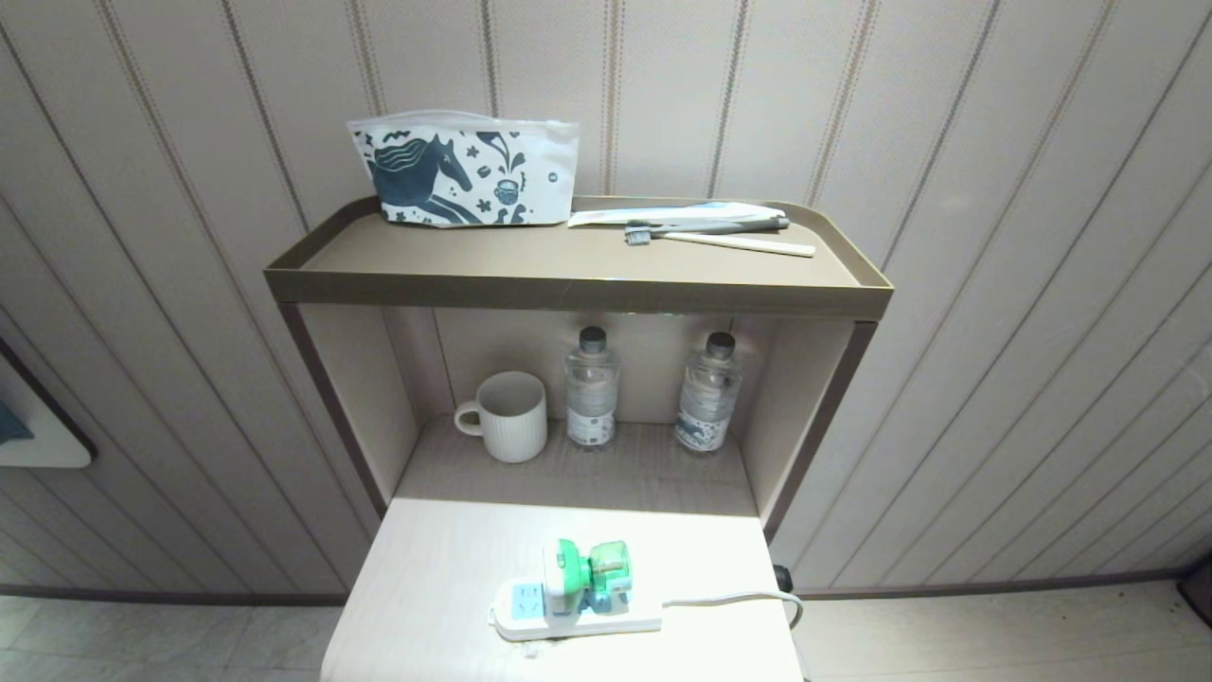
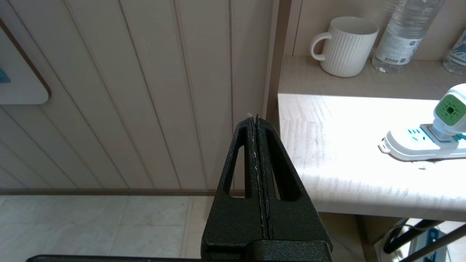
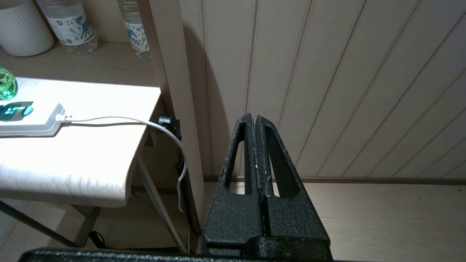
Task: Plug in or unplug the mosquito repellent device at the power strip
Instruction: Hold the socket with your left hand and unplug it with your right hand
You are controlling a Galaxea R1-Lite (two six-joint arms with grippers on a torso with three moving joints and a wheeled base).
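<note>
So the mosquito repellent device (image 1: pixel 579 572) is sitting plugged into the power strip (image 1: pixel 568 613), standing up out of one of the middle sockets with its green bottle end pointing right. The strip lies flat on the near part of the pale surface (image 1: pixel 436 587), roughly centred, with one light-blue socket face showing bare on its left end. Its thin white cord (image 1: pixel 729 597) runs off the right end and drops over the right edge of the surface.

Both arms are hanging back off the sides, neither shows in the head view. The left claw (image 2: pixel 255 120) is pressed fully closed with nothing in it, out in the air to the left of the surface, in front of the panelled wall (image 2: pixel 145 91). The right claw (image 3: pixel 253 120) is the same deal, fingers tight together and empty, off to the right of the surface. Neither is touching anything.

Further back, in the cubby under the shelf, there's a white ribbed mug (image 1: pixel 509 415) on the left and two clear water bottles (image 1: pixel 592 388) to its right. Up on the top shelf (image 1: pixel 578 284) sits a pouch (image 1: pixel 464 170) with a horse print on the left, and a toothbrush (image 1: pixel 720 241) with a tube (image 1: pixel 677 215) just behind it on the right.
</note>
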